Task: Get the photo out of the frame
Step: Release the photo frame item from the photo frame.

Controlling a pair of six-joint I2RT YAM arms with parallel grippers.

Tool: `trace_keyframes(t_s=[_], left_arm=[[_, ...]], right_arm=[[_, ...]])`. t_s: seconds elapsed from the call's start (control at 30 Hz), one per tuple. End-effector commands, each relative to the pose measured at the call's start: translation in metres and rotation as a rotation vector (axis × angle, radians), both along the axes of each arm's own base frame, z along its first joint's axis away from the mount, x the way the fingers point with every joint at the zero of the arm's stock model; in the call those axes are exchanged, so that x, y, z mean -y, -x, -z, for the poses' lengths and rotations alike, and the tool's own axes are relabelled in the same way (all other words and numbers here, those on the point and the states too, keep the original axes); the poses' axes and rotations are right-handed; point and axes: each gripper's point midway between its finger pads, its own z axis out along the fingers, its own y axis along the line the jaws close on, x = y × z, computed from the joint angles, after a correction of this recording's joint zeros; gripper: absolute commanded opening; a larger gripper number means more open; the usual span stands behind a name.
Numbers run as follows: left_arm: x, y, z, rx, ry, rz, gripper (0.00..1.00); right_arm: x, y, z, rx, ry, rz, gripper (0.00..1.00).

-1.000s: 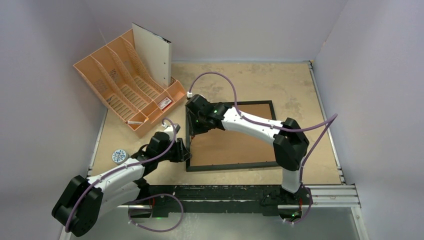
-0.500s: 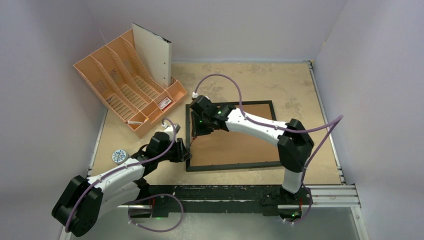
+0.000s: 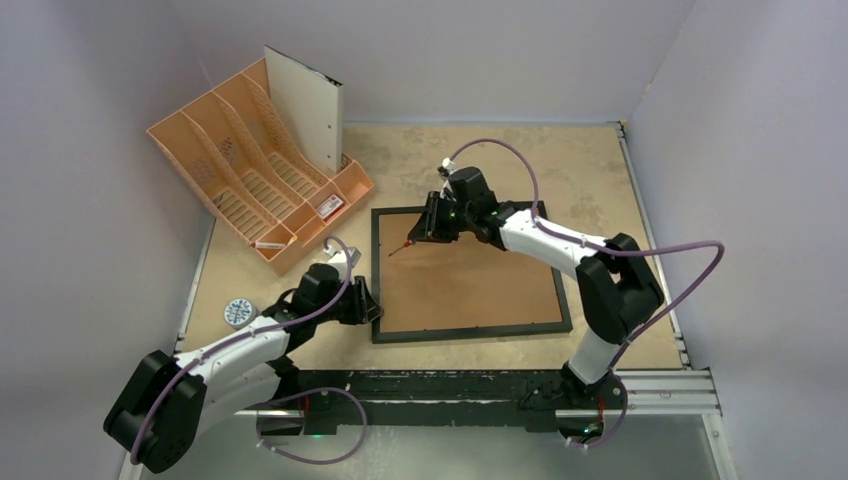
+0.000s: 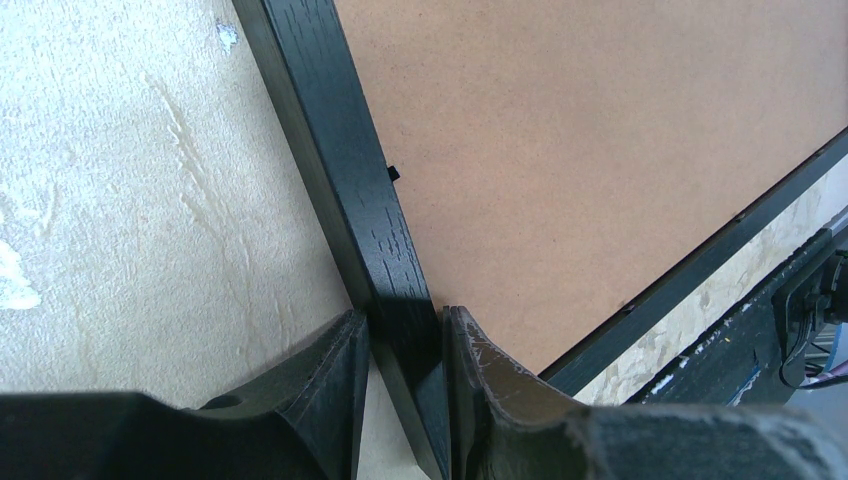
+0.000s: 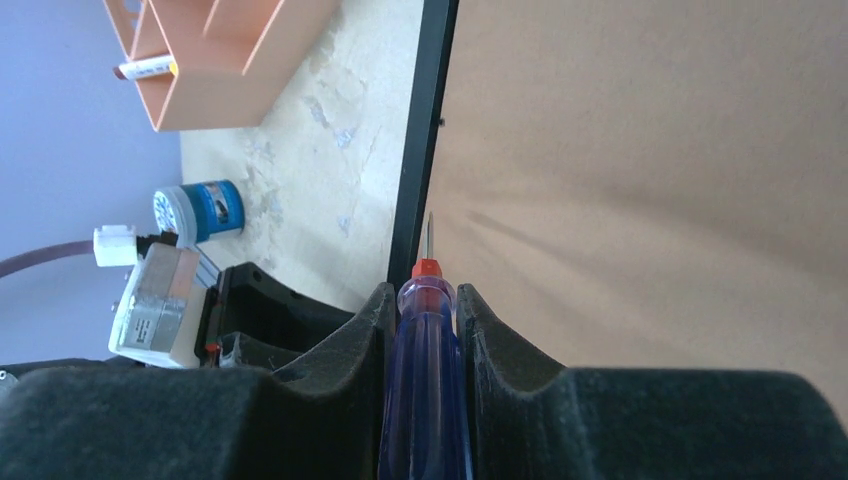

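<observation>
Frame (image 3: pixel 470 330), thin and black, lies at the centre of the table (image 3: pixel 600 180) with its brown fibreboard back (image 3: pixel 470 280) facing up; the photo cannot be seen. Left gripper (image 4: pixel 405 330), at the frame's 8 o'clock, pinches the left rail between its fingers. Right gripper (image 5: pixel 425 310), over the frame's 11 o'clock, clamps a blue-handled screwdriver (image 5: pixel 425 400), its tip pointing toward 8 o'clock. Orange file organiser (image 3: pixel 250 170) stands at the frame's 10 o'clock.

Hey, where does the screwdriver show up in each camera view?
Top external: screwdriver over the frame, near its upper left corner.
Left wrist: not in it.
Right wrist: bottom centre, between the jaws.
Shared landmark: the frame's black left rail.
</observation>
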Motion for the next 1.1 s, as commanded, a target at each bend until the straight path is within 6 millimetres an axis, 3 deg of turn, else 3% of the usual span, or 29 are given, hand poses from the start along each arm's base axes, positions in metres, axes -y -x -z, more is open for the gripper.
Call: trace_keyframes(t_s=[0.0,0.33,0.77,1.07], left_arm=[[-0.014,0.009,0.021,-0.028,-0.087,0.006,0.00],[-0.014,0.009,0.022,-0.029,-0.087,0.006,0.00],[-0.014,0.009,0.022,-0.029,-0.088,0.009,0.00],[-0.014,0.009,0.022,-0.032,-0.090,0.011,0.00]], right_arm=[[-0.018,-0.023,-0.026,0.096,-0.197,-0.066,0.00],[-0.020,-0.053,0.003,0.139,-0.230,-0.104,0.00],[0.001,-0.059,0.017,0.136,-0.260,-0.123,0.00],[-0.004,-0.055,0.040,0.080,-0.260,-0.171,0.00]])
